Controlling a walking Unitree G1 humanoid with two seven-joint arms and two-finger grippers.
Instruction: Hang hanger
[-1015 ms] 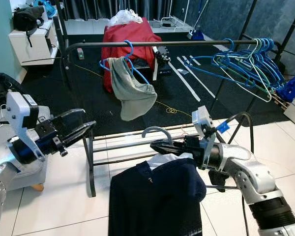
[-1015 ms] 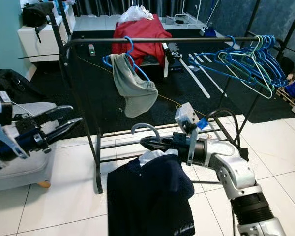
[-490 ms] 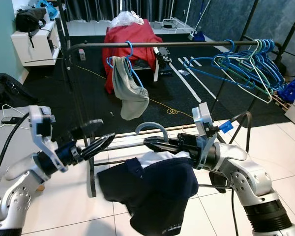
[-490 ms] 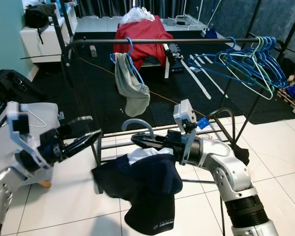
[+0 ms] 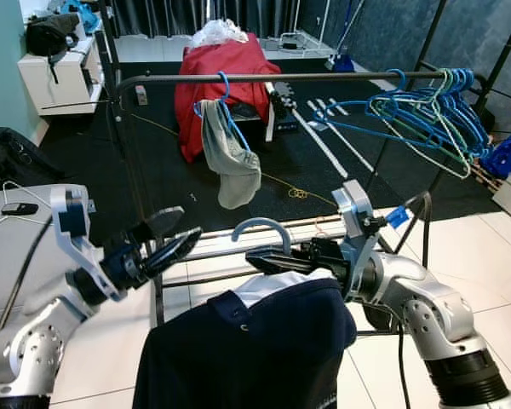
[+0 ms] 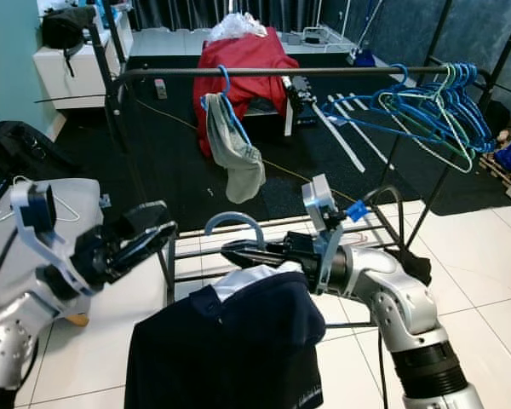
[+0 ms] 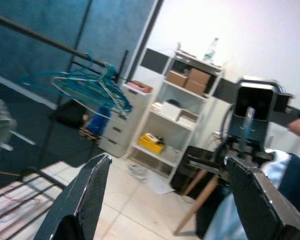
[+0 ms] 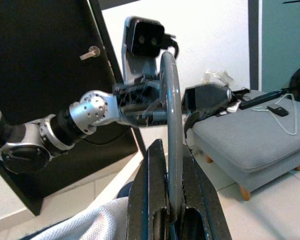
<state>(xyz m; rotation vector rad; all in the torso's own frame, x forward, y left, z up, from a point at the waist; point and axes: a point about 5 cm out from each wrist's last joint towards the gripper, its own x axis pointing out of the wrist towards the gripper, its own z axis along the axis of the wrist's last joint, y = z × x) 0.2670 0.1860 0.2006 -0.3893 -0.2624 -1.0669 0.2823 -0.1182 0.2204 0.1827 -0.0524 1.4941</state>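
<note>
While right gripper (image 5: 268, 258) clamps hanger (image 5: 261, 232), rack rail (image 5: 281, 77) beyond

Lots of blue and navy going on here

Grey-blue hanger (image 5: 261, 228) hook sits over a navy garment (image 5: 255, 354) with a white collar lining. The rail (image 5: 264, 77) is dark metal, with bright blue and teal hangers (image 5: 426, 106) bunched up, plus a grey cloth (image 5: 230, 158) on a blue one. Red cover (image 5: 226, 72) behind, black rug (image 5: 324, 170), white floor tiles (image 5: 485, 247), silver arms with black fingers.
</note>
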